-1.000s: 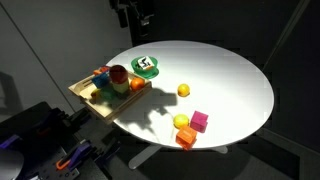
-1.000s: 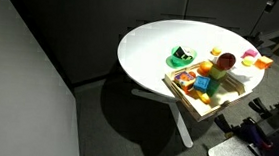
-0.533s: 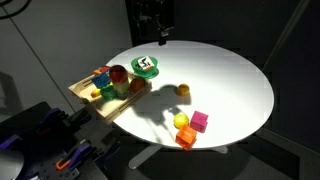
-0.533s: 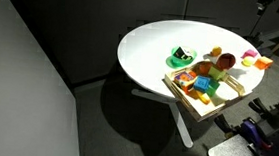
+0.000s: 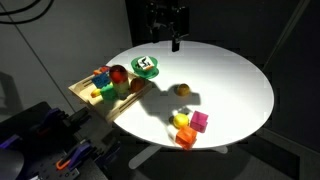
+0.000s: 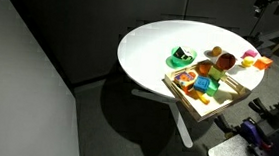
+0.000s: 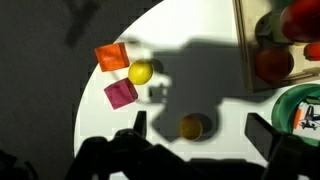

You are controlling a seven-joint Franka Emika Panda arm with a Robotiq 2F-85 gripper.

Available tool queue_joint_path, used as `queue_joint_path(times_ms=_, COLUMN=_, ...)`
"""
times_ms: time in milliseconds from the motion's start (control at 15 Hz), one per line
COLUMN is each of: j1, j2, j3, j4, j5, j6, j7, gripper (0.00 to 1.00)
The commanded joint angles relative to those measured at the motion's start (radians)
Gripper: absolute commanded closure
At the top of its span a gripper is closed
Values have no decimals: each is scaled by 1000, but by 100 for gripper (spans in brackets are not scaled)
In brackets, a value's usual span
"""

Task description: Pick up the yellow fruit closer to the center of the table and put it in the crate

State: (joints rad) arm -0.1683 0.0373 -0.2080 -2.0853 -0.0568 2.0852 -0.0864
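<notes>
The small golden-yellow fruit (image 5: 183,89) lies near the middle of the round white table (image 5: 225,70), in the arm's shadow. In the wrist view the yellow fruit (image 7: 191,126) sits between my two spread fingers. My gripper (image 7: 200,132) is open and empty, high above the table (image 7: 105,125). In an exterior view my gripper (image 5: 173,40) hangs over the table's far edge. The light-wood crate (image 5: 88,97) sits at the table's rim with several toys in it. It also shows in the other exterior view (image 6: 200,105) and in the wrist view (image 7: 241,45).
A brighter yellow fruit (image 5: 181,120), a pink cube (image 5: 199,122) and an orange block (image 5: 185,137) lie together near the table's front edge. A green-and-white dish (image 5: 147,66) stands beside the crate. An orange fruit (image 7: 273,65) lies in the crate.
The arm has moved sideways along the far side of the table. Its shadow has slid across the table and now covers the golden-yellow fruit. The objects have not moved.
</notes>
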Motion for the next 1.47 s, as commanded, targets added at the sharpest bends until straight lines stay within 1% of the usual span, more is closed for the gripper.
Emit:
queue_joint_path(times_ms=0, j1=-10, j2=4, j3=7, j4=8, j5=0, j6=-4, j7=0, gripper=0)
queue_joint_path(times_ms=533, j1=-13, j2=5, j3=5, j4=18, j5=0, j6=-7, j7=0, gripper=0)
queue_joint_path(times_ms=600, j1=-14, j2=14, j3=3, j4=28, j5=-6, j6=-12, j7=16, gripper=0)
queue_joint_path(times_ms=733, j1=-17, j2=38, j3=1, j4=47, j5=2, j6=-11, j7=29, gripper=0)
queue_joint_path(times_ms=1000, j1=-26, j2=90, j3=-2, j4=76, j5=34, j6=13, j7=1, gripper=0)
queue_joint_path(times_ms=1400, j1=-42, j2=202, j3=10, j4=136, j5=88, j6=93, j7=-42, gripper=0)
